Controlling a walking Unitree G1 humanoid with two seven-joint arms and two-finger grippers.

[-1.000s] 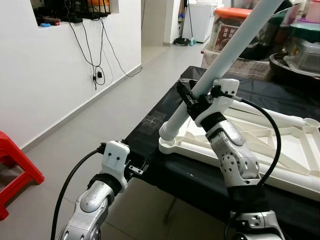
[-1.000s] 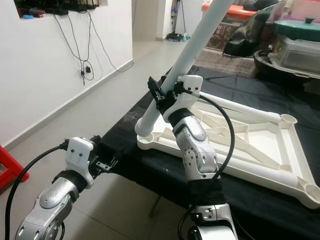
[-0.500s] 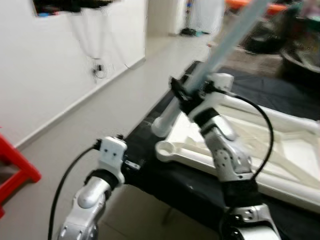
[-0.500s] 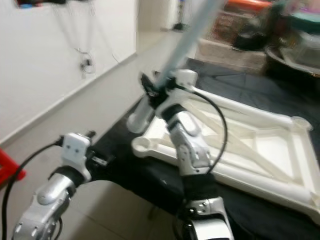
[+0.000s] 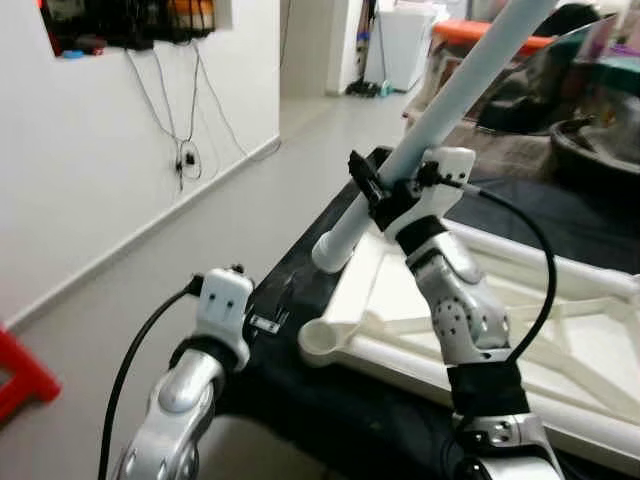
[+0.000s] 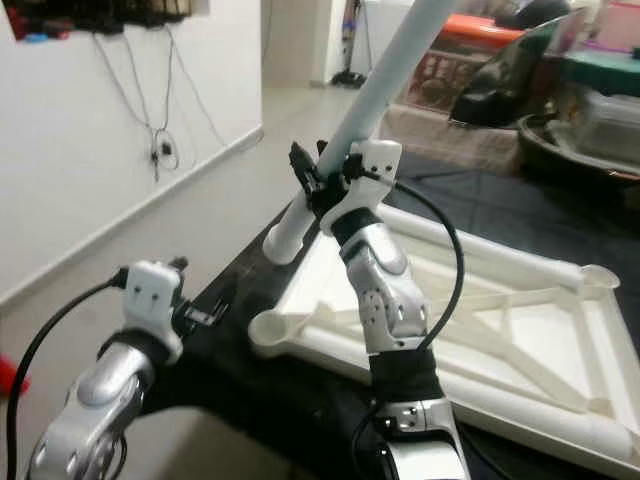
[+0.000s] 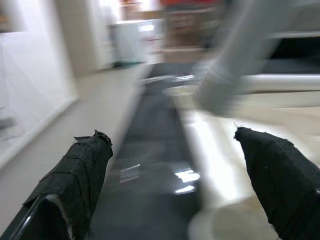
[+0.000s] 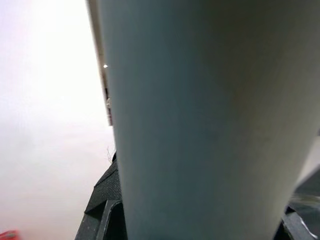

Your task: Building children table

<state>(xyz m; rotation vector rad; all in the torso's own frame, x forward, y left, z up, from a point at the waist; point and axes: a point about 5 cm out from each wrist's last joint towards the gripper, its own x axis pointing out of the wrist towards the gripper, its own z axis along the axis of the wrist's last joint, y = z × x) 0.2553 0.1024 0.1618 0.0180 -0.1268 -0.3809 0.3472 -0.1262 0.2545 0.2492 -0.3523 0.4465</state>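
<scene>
A white plastic table frame (image 5: 560, 330) lies flat on a black-covered table (image 5: 300, 270); its near corner ends in a round socket (image 5: 322, 340). My right gripper (image 5: 382, 190) is shut on a long white table leg (image 5: 440, 110), held slanted in the air, its lower end (image 5: 330, 250) hanging above and a little beyond the socket. The leg (image 8: 200, 120) is clamped close against the right wrist camera. My left gripper (image 7: 180, 190) is open at the table's near left edge, black fingers (image 7: 75, 185) spread, pointing along the black cover toward the socket.
A white wall with dangling cables (image 5: 190, 150) runs along the left, with grey floor (image 5: 180, 240) between it and the table. A red stool (image 5: 15, 370) sits at the lower left. Storage boxes and clutter (image 5: 470, 50) stand behind the table.
The leg's lower end has moved away from the corner socket and still hangs above it. The camera has shifted, so the frame sits lower and closer.
</scene>
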